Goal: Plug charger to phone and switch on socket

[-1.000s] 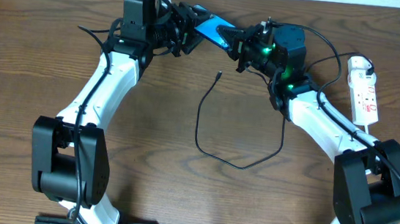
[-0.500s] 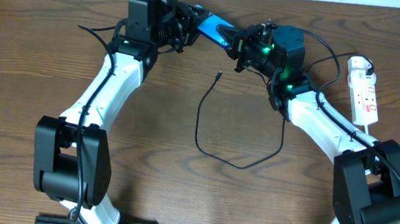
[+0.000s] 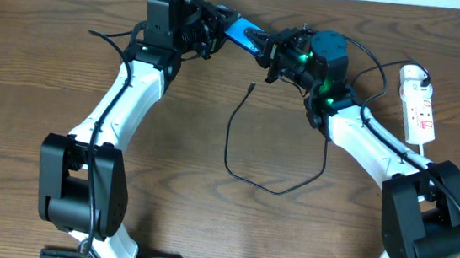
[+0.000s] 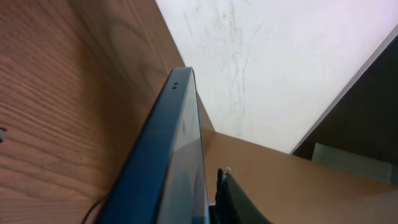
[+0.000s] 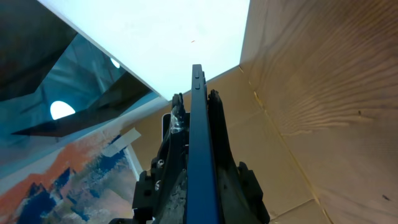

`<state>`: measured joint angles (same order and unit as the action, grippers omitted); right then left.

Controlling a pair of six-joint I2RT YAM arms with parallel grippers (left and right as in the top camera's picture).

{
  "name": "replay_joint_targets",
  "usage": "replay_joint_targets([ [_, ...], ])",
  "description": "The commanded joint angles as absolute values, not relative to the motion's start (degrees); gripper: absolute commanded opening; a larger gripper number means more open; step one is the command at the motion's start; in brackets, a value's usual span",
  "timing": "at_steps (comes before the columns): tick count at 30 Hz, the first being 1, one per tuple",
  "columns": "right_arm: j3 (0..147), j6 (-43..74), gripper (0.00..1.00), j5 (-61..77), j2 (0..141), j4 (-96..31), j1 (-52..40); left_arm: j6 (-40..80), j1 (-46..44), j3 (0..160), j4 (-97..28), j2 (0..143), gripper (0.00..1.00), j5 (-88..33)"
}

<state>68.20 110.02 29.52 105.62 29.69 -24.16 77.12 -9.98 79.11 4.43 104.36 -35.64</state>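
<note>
As both arms angle inward, the right end effector clamps the phone (image 3: 241, 33) and the left closes around its end

Left arm (image 3: 119, 106) and right arm (image 3: 371, 143): white shells, bulky black joints, thin black cables alongside. Black left hand (image 3: 219, 26) and right hand (image 3: 270, 51); green lights (image 3: 305, 58) glow behind the right.

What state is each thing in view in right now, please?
right tool: shut on phone
left tool: around phone's end, grip unclear
phone: screen state unclear
charger: on table, tip not plugged into phone
socket: on table, switch position unreadable
</note>
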Motion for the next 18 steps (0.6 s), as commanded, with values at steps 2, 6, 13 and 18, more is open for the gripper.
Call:
replay_joint_targets([
  [2, 69.3, 110.7, 0.01, 31.9, 105.3, 30.1, -25.6, 78.3, -10.4, 79.6, 5.3, 103.6, 0.19, -35.3],
  [6, 69.3, 110.8, 0.01, 31.9, 105.3, 30.1, -25.6, 78.8, -10.4, 79.6, 5.3, 103.6, 0.1, -35.3],
  [13, 69.3, 110.8, 0.03, 31.9, 105.3, 30.0, -26.3, 80.9, -10.4, 79.6, 5.3, 103.6, 0.07, -35.3],
  [18, 69.3, 110.7, 0.07, 31.9, 105.3, 30.0, -26.3, 80.8, -10.4, 79.6, 5.3, 103.6, 0.07, -35.4],
])
